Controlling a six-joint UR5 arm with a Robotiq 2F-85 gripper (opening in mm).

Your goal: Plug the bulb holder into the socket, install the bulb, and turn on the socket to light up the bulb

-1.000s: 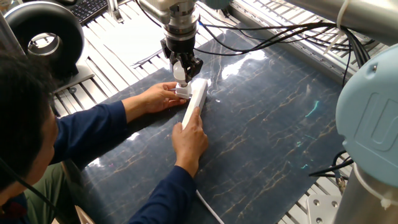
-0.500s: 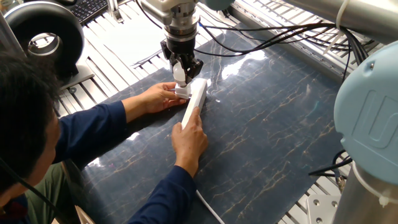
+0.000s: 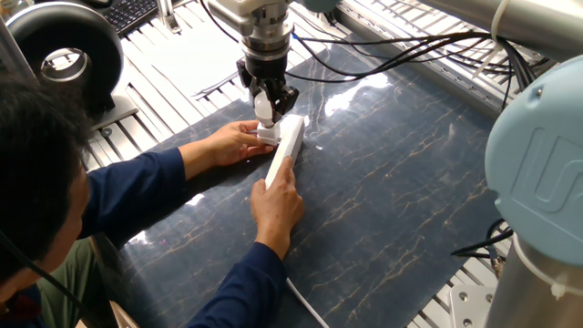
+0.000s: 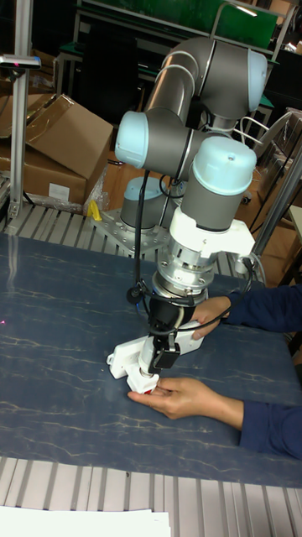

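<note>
While held, bulb sits between fingers.

Mat covering the table: dark blue marbled sheet, smooth, semi-glossy, showing glare toward the far edge. Socket: white plastic, smooth, slightly shiny. Bulb: white, frosted, matt-looking. Gripper: black fingers, dull finish; silver metal collar above it is looking brushed. Arm: pale blue plastic caps, glossy; grey tube sections, satin. Table frame: ribbed aluminium, bare. Sleeves: blue cloth, matt. Boxes: brown cardboard.
</note>
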